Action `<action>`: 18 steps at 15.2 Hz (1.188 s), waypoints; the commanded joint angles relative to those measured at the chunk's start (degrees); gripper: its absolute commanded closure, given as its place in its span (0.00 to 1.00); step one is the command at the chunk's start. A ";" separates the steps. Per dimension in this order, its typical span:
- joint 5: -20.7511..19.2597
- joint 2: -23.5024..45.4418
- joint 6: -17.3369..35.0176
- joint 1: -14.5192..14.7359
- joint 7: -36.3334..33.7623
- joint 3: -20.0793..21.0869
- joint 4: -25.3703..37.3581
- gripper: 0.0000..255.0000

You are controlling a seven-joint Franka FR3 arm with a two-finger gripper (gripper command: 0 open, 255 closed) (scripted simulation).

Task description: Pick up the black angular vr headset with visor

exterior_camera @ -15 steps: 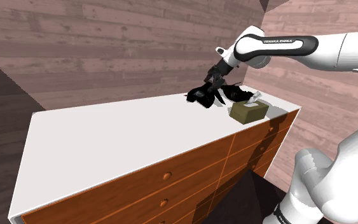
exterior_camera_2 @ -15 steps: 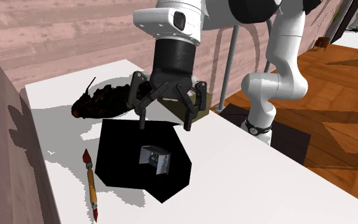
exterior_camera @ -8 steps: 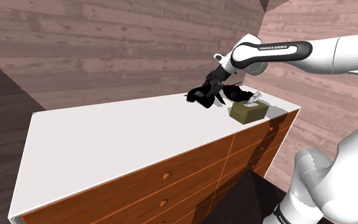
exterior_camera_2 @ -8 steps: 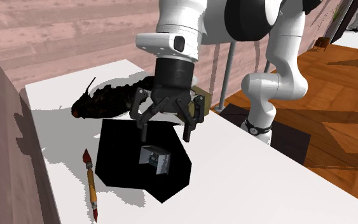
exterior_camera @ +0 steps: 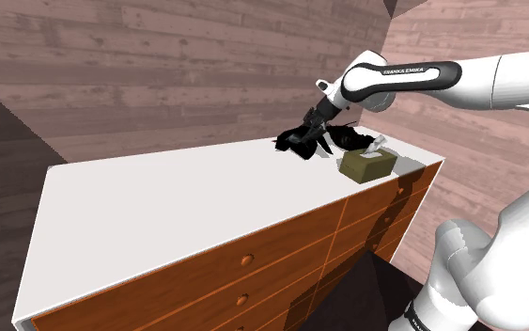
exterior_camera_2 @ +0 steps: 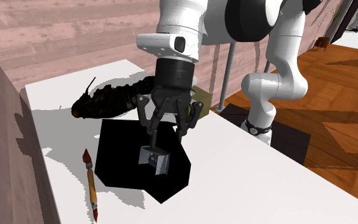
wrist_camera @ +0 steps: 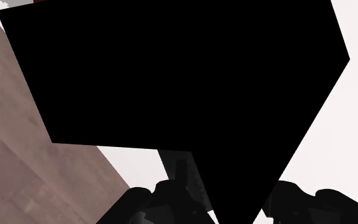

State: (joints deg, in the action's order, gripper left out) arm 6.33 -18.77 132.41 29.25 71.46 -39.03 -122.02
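The VR headset is a flat-black angular shape with a small grey block at its middle. It lies on the white dresser top. My gripper points straight down over it, its fingers drawn in around the top of the grey block. In the shoulder view the gripper sits on the headset near the dresser's far end. In the wrist view the headset is a big black polygon whose lower point runs down between the two fingers.
An olive tissue box stands just beside the headset. A dark bristly object lies behind the headset near the wall. A red-and-yellow paintbrush lies by the wall edge. The dresser top drops off above wooden drawers.
The gripper came down onto the headset, and its fingers, spread wide half a second ago, have drawn in around the grey block.
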 commanded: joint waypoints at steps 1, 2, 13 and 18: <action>-0.06 0.02 -0.01 -0.06 -0.03 -0.04 -0.18 1.00; -0.07 0.04 -0.10 -0.06 -0.10 0.01 -0.07 1.00; -1.08 -0.16 -8.22 -0.18 -2.39 1.19 8.01 1.00; -1.12 0.19 -11.32 -0.04 -3.00 1.38 11.45 1.00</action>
State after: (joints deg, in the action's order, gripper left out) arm 5.17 -18.71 121.60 29.14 68.56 -37.67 -111.26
